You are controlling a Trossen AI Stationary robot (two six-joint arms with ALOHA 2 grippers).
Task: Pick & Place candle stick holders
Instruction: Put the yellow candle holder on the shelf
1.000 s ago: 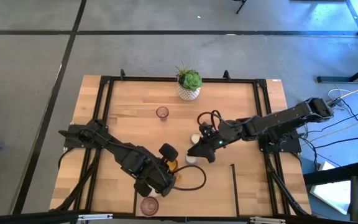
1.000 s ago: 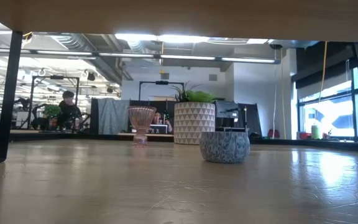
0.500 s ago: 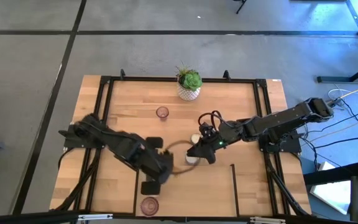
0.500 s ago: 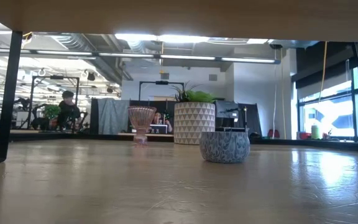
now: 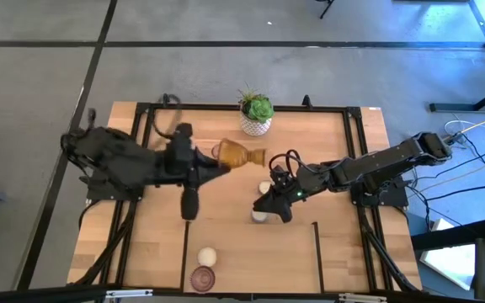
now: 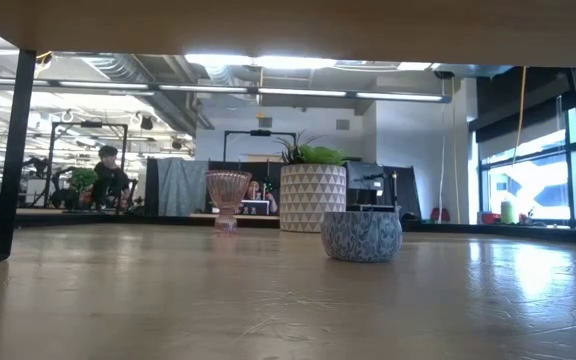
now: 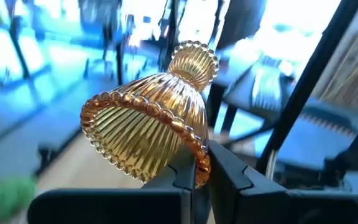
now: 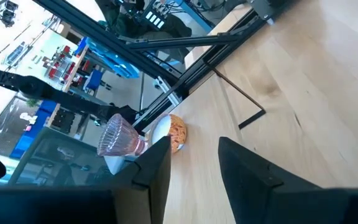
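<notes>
My left gripper (image 5: pixel 219 163) is raised over the table's middle, shut on the amber glass holder (image 5: pixel 241 156), which lies on its side in the air. My right gripper (image 5: pixel 267 209) hovers open right of centre, bare table showing between its fingers (image 8: pixel 194 155). A cream-white holder (image 5: pixel 259 217) stands on the table just below its tips and another (image 5: pixel 264 187) just beyond it. A pink glass holder (image 5: pixel 219 151) stands behind the amber one. Near the front edge stand a cream holder (image 5: pixel 206 256) and a pink glass one (image 5: pixel 202 278). My left gripper pinches the beaded rim (image 7: pixel 199 163) of the amber holder's wide cup, one finger (image 7: pixel 184 180) inside the mouth and the other outside the wall. The fingers come nearly level from the table's left. The holder is lifted clear and tilted, its narrow beaded end (image 7: pixel 194 59) pointing away.
A green plant in a white patterned pot (image 5: pixel 256 116) stands at the far edge's middle. Black frame rails (image 5: pixel 146 151) run along the table's sides, and a thin black bar (image 5: pixel 317 244) lies on the right half. The low view shows a patterned holder (image 6: pixel 361 236) before the pot.
My left gripper has risen from near the front edge and swung toward the table's far side, rolling its wrist, with the amber holder lifted clear and tipped onto its side. The cream holder at the front now shows where the arm had covered it.
</notes>
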